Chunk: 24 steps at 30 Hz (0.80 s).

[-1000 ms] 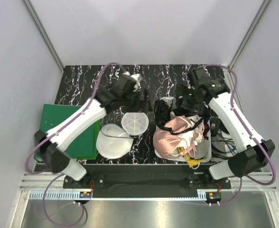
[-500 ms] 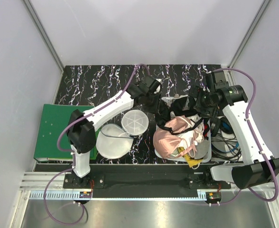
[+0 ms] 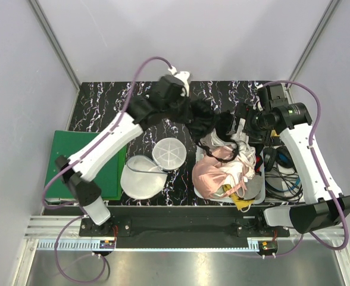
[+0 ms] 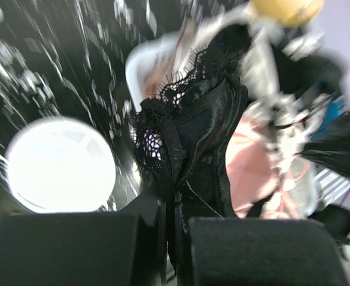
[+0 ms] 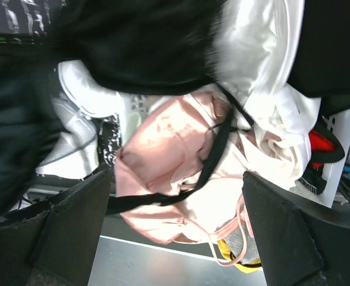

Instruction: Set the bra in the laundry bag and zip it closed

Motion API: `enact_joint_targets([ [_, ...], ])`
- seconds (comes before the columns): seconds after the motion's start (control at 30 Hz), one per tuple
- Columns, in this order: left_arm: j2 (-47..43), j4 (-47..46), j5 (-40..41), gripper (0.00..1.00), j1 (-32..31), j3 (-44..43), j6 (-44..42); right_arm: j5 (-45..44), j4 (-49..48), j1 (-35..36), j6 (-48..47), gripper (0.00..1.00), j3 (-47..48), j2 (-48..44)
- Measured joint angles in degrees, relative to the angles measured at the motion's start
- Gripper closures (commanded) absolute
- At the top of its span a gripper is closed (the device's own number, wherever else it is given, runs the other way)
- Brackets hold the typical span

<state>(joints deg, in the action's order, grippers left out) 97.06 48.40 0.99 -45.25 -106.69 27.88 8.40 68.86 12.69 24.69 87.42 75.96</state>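
The laundry bag [image 3: 148,170] lies left of the basket [image 3: 257,189], over whose far end the bra [image 3: 203,119] hangs.

The black marbled table [image 3: 103,101] carries a green mat [image 3: 59,146] at left, the laundry bag [image 3: 140,179] mid-front – and a white basket [image 3: 260,182] at right.

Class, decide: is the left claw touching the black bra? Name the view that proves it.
Touching. The left wrist view shows the left claw shut, with the black bra pinched between its fingers.
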Motion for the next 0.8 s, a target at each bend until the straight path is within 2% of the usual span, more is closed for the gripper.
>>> enact_joint_targets([
  [0.13, -5.01, -0.52, 2.64, 1.00, 2.23, -3.43, -1.51, 1.66, 0.02, 0.00, -0.46, 0.00, 3.28, 0.61],
  [0.23, -7.02, -0.66, 3.28, 1.00, 7.56, -3.85, -2.34, 2.89, 0.02, 0.00, -0.44, 0.00, 4.92, 0.92],
  [0.37, -5.25, -0.61, 2.69, 1.00, 16.11, -3.69, -4.22, 4.59, 0.02, 0.00, -0.42, 0.00, 6.01, 1.64],
  [0.53, 2.71, -1.31, -0.70, 1.00, 25.00, -2.49, -9.20, 6.14, 1.01, 0.00, -0.44, 0.00, 7.23, 3.91],
  [0.67, 12.74, -1.27, -1.88, 1.00, 30.56, -1.64, -14.27, 6.84, 2.40, 0.00, -0.44, 0.00, 8.72, 6.32],
  [0.77, 19.08, -0.22, 0.70, 1.00, 34.18, -1.07, -17.29, 7.76, 3.13, 0.00, -0.44, 0.00, 9.46, 7.85],
  [0.8, 21.07, 0.31, 3.76, 1.00, 35.80, -0.90, -18.71, 7.96, 3.37, 0.00, -0.44, 0.00, 9.66, 8.61],
])
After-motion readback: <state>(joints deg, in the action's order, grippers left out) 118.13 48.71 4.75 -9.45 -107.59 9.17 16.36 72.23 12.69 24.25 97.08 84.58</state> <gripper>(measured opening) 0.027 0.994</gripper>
